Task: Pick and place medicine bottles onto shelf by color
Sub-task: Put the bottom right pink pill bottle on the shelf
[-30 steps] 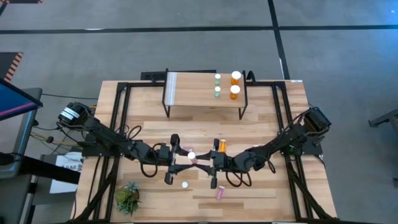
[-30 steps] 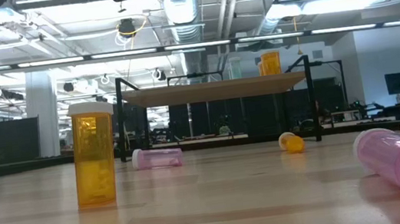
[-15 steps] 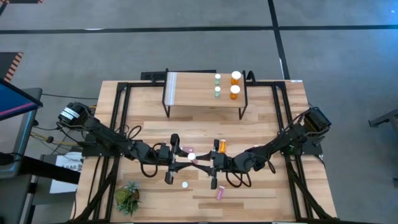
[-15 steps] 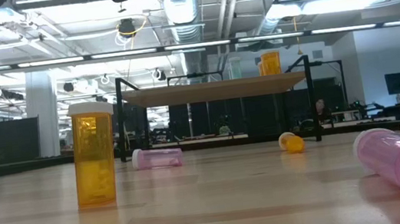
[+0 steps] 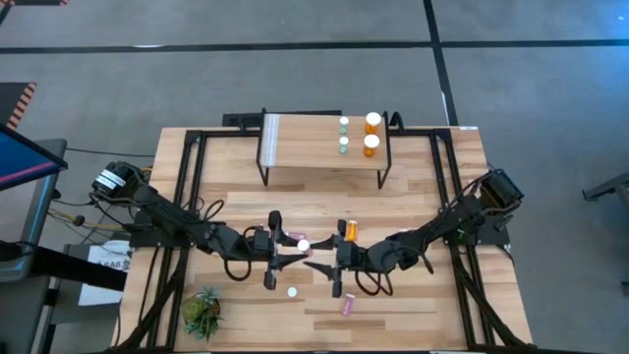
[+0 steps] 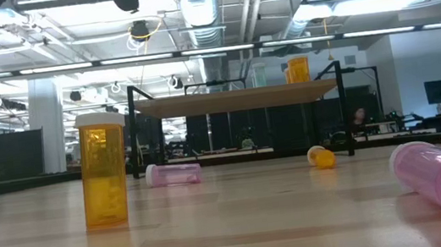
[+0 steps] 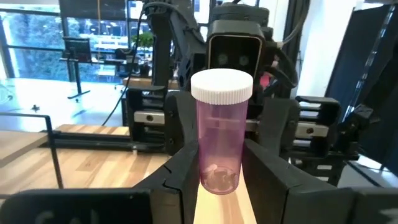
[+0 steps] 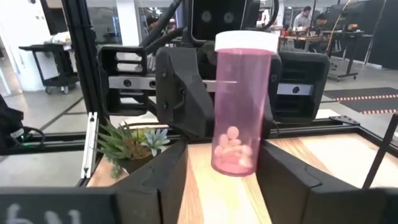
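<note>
We see the left gripper (image 5: pixel 279 250) and right gripper (image 5: pixel 330 264) facing each other mid-surface, a pink pill bottle (image 7: pixel 219 129) upright between them. Left fingers (image 7: pixel 180 163) press its sides; right fingers (image 8: pixel 166 171) stand slightly apart from it. The shelf (image 5: pixel 305 138) carries four bottles.

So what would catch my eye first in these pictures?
Mid-table, the left end effector grips a pink bottle upright. The right end effector faces it, open around the same bottle. Behind them, the small shelf carries two orange bottles and two teal bottles at one end.
</note>
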Motion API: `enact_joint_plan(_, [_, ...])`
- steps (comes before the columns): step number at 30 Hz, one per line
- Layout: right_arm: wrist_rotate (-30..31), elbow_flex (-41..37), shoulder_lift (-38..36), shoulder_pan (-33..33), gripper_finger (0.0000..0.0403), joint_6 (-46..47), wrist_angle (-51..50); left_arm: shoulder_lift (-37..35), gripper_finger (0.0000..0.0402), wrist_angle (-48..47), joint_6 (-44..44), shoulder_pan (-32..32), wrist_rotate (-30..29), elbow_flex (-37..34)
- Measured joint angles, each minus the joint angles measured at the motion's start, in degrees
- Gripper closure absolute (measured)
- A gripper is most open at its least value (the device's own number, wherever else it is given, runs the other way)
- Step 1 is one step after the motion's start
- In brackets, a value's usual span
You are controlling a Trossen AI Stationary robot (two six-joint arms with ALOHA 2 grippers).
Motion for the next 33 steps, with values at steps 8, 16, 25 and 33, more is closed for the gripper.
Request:
enact_joint_plan(8, [0.00, 0.00, -2.82, 0.02, 0.0168, 7.21, -13.77, -0.99, 0.0302, -5.28, 0.47, 0.00, -1.60, 0.00])
enact_joint_plan(16, [0.04, 0.00, -10.24, 0.02, 0.0168, 13.46, -26.43, -1.97, 0.0302, -14.03, -0.07, 0.67, -7.87, 0.00])
enact_joint_plan(25, [0.02, 0.00, -15.06, -2.40, 0.0168, 11.08, -27.93, -1.95, 0.0302, -17.68, -1.68, 1.65, -7.59, 0.00])
enact_joint_plan(33, [-3.19, 4.70, -14.95, -5.90, 0.0168, 11.41, -37.55, -1.95, 0.0302, -18.00, -1.70, 1.62, -7.45, 0.00])
